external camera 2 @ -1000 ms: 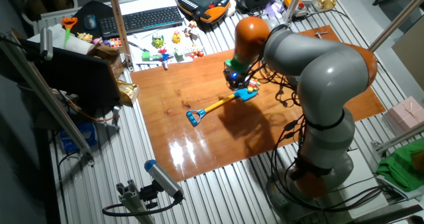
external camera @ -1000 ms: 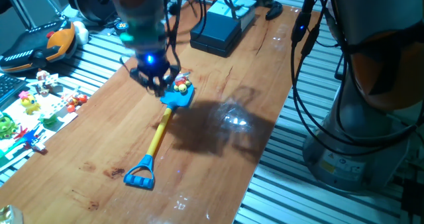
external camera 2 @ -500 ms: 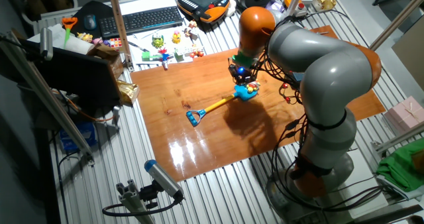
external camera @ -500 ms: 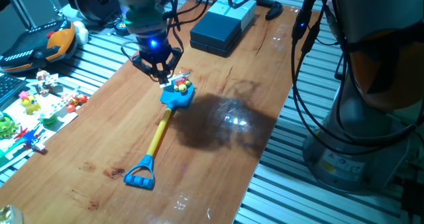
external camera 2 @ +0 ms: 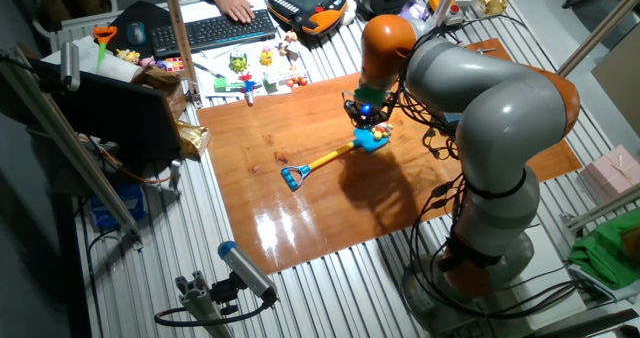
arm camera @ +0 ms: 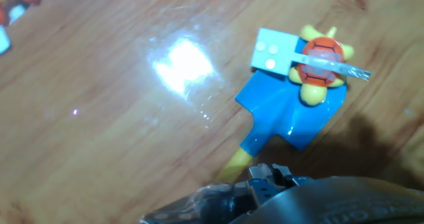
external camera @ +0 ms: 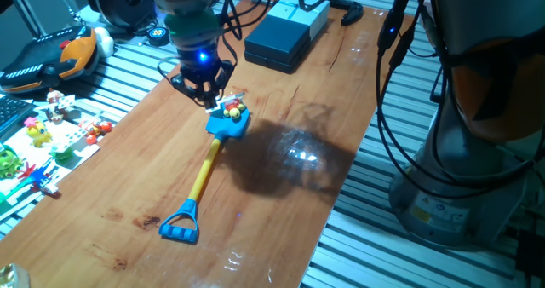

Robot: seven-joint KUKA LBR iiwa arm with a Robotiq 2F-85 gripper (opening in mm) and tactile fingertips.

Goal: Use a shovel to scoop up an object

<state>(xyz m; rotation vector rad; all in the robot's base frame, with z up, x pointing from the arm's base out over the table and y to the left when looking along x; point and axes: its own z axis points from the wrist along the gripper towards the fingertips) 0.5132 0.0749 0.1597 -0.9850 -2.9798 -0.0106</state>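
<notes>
**Figure sits on the blade; shovel lies on the worktop, nothing in the claw**

From one fixed view I see the shovel (external camera: 207, 164) lying flat on the wooden worktop (external camera: 281, 194), blue loop end toward the near edge and blade away. The tiny yellow figure (external camera: 232, 112) rests on the blade, near its far edge. My claw (external camera: 204, 92) hangs just above and behind the blade and carries nothing; at this size I cannot tell how wide its fingers stand.

From the other fixed view, the arm bends over the middle of the worktop (external camera 2: 290, 138) with the claw (external camera 2: 364, 116) just over the blade end of the shovel (external camera 2: 335, 156). The figure (external camera 2: 378, 133) shows only as a yellow speck there.

The hand view looks down on the blade of the shovel (arm camera: 291, 114). The figure (arm camera: 321, 61), yellow with a red middle, lies across the blade's far edge, touching a small pale block (arm camera: 273, 52) at the corner. The fingers are at the bottom edge of this picture.

My judgement: the figure is on the blade, so the scoop looks largely done. What may remain is lifting the shovel with its load, and for that I would first have to grip the shaft.
</notes>
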